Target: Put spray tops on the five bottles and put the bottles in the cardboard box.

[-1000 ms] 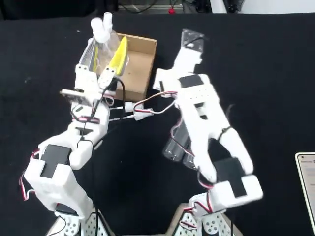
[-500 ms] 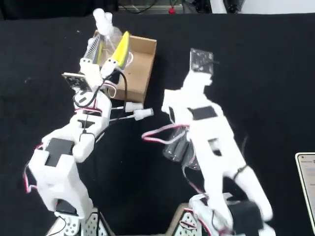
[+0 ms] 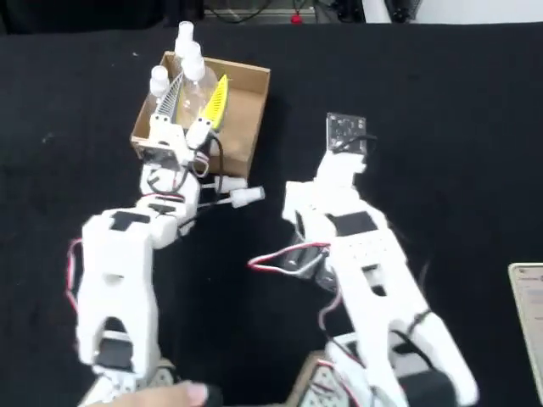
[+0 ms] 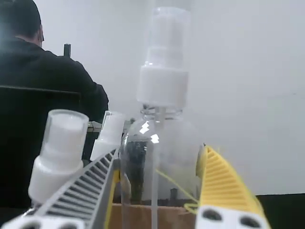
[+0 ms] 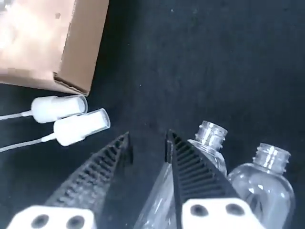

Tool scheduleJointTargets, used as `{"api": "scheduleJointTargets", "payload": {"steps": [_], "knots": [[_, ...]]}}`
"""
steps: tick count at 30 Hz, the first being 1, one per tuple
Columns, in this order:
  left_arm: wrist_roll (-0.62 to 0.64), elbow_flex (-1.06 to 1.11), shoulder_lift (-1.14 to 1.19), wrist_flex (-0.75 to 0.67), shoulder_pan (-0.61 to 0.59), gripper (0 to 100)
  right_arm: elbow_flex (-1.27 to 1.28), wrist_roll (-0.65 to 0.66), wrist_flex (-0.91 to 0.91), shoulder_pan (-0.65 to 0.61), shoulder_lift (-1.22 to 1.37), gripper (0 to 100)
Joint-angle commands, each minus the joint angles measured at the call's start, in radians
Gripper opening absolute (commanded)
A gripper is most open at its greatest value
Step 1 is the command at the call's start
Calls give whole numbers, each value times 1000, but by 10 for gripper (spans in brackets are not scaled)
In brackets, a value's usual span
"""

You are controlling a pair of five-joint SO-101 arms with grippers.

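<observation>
Since a second ago the left gripper (image 3: 202, 82) has swung over the cardboard box (image 3: 248, 108) and come down. The bottle (image 4: 159, 143) it pinches, spray top on, now stands upright in the box beside two other capped bottles (image 3: 159, 78). The right gripper (image 5: 147, 138) has drawn back from the box, its jaws slightly spread around nothing. Below it lie two loose spray tops (image 5: 78, 125) just outside the box's corner and two uncapped bottles (image 5: 267, 167) farther off.

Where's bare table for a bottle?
Bare: black table right of the right arm up to the white card, and left of the brown cardboard box. Crowded between the arms: loose white spray tops, clear uncapped plastic bottles.
</observation>
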Motion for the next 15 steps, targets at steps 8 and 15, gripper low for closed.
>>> {"api": "scheduleJointTargets", "payload": {"steps": [8,15], "knots": [[37,-116,78,-29,13,220,48,12,-120,8,-33,116],[92,-140,75,130,8,220,48,15,-120,8,-33,116]]}}
